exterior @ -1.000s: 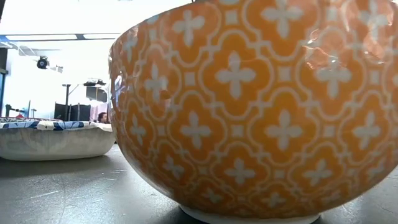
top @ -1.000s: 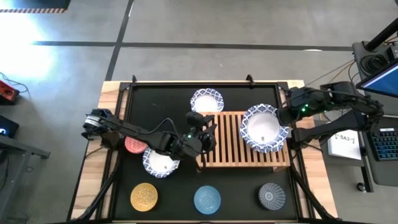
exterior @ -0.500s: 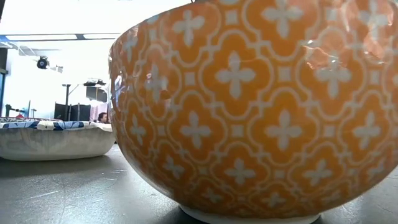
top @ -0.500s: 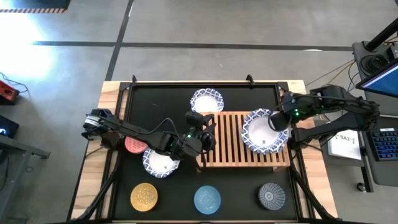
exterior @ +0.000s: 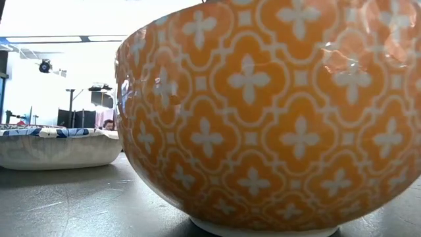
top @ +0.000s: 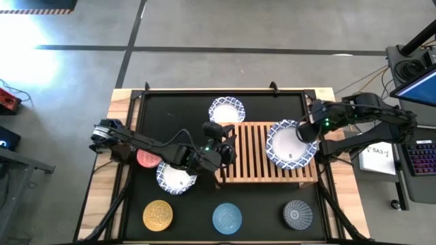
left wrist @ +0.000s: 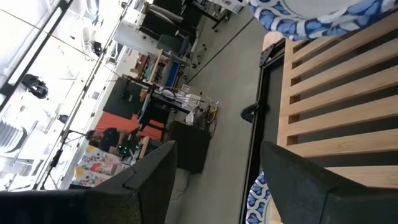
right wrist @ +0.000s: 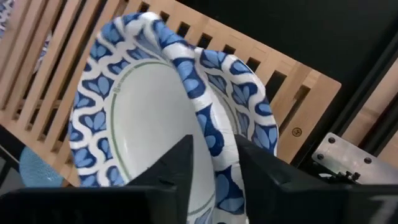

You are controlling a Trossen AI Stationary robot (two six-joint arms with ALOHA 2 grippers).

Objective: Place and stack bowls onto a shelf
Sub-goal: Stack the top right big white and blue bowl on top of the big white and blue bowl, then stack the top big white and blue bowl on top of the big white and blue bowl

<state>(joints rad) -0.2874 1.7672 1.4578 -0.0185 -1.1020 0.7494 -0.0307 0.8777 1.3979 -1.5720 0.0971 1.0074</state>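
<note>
Two fingers of my right gripper (right wrist: 214,165) straddle the rim of the white bowls (top: 290,143) stacked on the shelf (top: 248,167), parted only narrowly around it. My left gripper (top: 228,146) waits open at the shelf's nine o'clock end. I'd widen fully, then lift straight off without dragging the stack.

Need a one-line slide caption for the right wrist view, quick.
Right gripper straddles the rim of a blue-rimmed white bowl nested in another on the slatted wooden shelf.
</note>
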